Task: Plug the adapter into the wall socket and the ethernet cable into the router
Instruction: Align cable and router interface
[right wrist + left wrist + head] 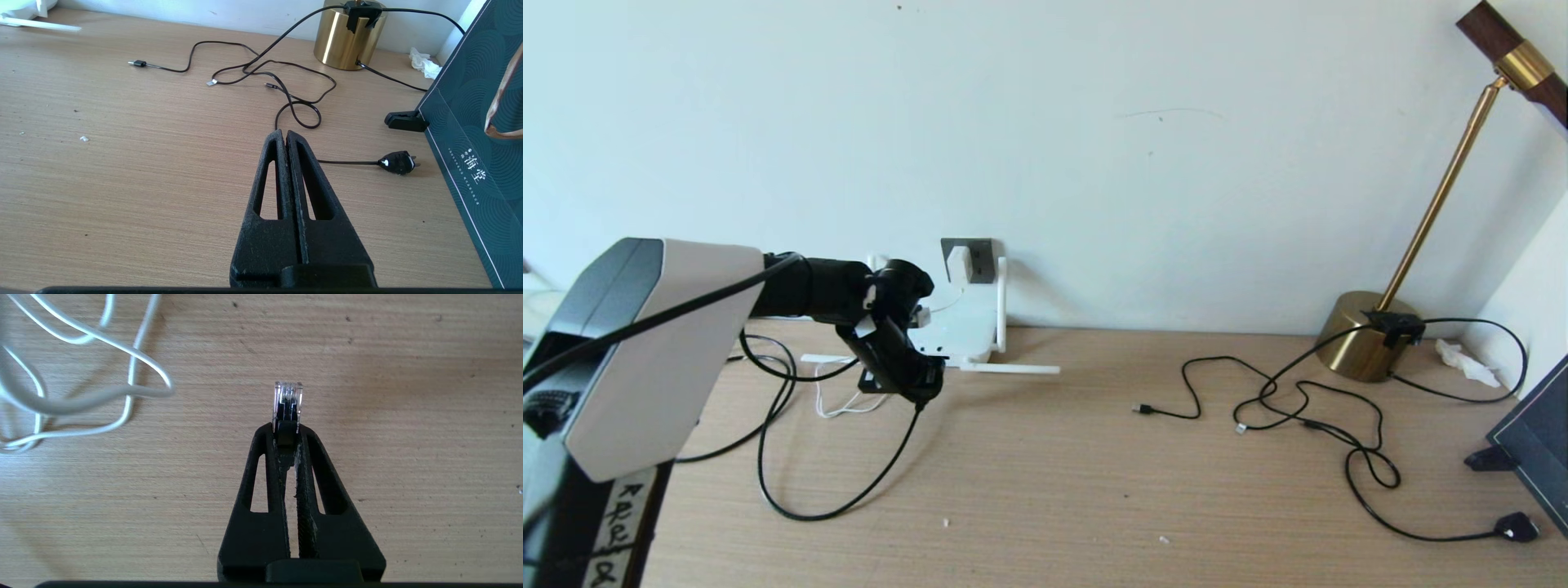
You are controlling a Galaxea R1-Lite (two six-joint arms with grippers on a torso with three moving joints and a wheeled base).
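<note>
1. Left gripper (287,430) pinches the ethernet cable (287,401): black boot between the fingertips, clear plug tip protruding.
2. It hangs over the wooden desk (1045,490), just before the white router (960,331).
3. Right gripper (285,136) pressed together, empty.

Matt wood desk (1094,490), glossy brass lamp base (1356,347)

Routers: one, white (956,331), at the desk's (1094,490) back edge
Antennas: three visible
Wall sockets: one (970,260)
Adapters: one (958,263), on the socket plate
Ethernet cables: one (849,490)
Clear plug tips: one (287,401)
White cords: one tangle (81,388)
Brass lamps: one (1372,335), near the desk's right back corner
Thin black cords: several, tangled; number cannot be told
Flat black plugs: one (1517,527)
Grippers: two, left (287,430), right (284,136)
</note>
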